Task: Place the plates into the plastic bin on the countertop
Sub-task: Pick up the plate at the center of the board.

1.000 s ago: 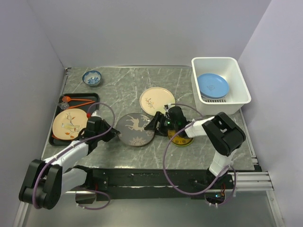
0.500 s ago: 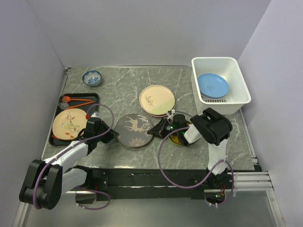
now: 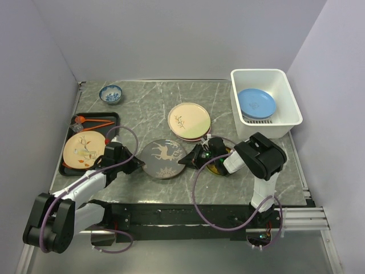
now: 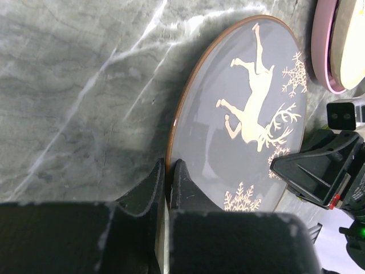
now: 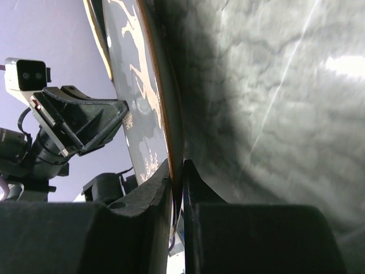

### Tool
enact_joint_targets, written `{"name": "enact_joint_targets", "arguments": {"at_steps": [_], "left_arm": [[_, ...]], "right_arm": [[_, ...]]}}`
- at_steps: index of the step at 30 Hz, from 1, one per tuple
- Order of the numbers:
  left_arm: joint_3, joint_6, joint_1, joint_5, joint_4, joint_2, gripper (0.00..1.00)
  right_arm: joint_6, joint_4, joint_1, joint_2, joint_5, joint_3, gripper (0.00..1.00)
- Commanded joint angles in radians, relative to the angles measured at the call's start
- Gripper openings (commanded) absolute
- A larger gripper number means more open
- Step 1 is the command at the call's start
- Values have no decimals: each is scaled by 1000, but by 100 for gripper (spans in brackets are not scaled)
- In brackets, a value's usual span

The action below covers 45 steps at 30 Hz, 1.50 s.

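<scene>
A grey plate with a cream reindeer (image 3: pixel 162 158) lies on the dark marble countertop (image 3: pixel 142 108) between my arms. My left gripper (image 3: pixel 137 162) is shut on its left rim; in the left wrist view the fingers (image 4: pixel 168 171) pinch the brown edge of the reindeer plate (image 4: pixel 245 114). My right gripper (image 3: pixel 184 160) is shut on the opposite rim, the fingers (image 5: pixel 178 171) clamping the plate's edge (image 5: pixel 142 97). A cream sprig plate (image 3: pixel 189 120) rests on a pink plate behind. The white plastic bin (image 3: pixel 259 72) at the back right holds a blue plate (image 3: pixel 256 103).
A small yellow-patterned plate (image 3: pixel 219 167) lies under my right forearm. A black tray (image 3: pixel 112 117) at the left carries a cream flowered plate (image 3: pixel 84 150) and orange utensils. A blue-and-white bowl (image 3: pixel 110 93) stands at the back left. Walls close in left, right and behind.
My right gripper has shut on the reindeer plate's right rim. The left gripper has kept its hold.
</scene>
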Motion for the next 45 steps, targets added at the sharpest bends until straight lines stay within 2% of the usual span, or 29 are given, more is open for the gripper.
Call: {"name": "enact_joint_targets", "arguments": {"at_steps": [1, 4, 10, 11, 16, 17, 19, 20, 23, 37, 45], "left_arm": [[21, 47, -10, -19, -68, -32, 1], [31, 52, -10, -42, -98, -53, 1], [50, 49, -10, -82, -141, -102, 12], [51, 47, -10, -88, -144, -114, 21], [48, 52, -10, -91, -140, -150, 52], [47, 53, -10, -92, -138, -162, 63], [45, 56, -10, -100, -137, -168, 75], [47, 56, -10, -103, -138, -170, 87], [53, 62, -10, -112, -131, -157, 99], [93, 50, -10, -100, -69, -29, 99], [85, 29, -10, -112, -75, -91, 99]], "right_arm": [[-54, -32, 12, -107, 8, 6, 10], [-74, -86, 10, -154, 23, 9, 9], [-106, -178, 10, -247, 48, 12, 8], [-108, -187, 10, -263, 45, 16, 7], [-122, -253, 10, -334, 55, 10, 6], [-129, -265, 10, -360, 60, 9, 5], [-139, -293, 12, -383, 63, 6, 5], [-140, -301, 12, -404, 64, 4, 5], [-146, -331, 10, -457, 74, -2, 5], [-209, -555, 9, -696, 172, -22, 4], [-231, -638, -19, -767, 196, -7, 4]]}}
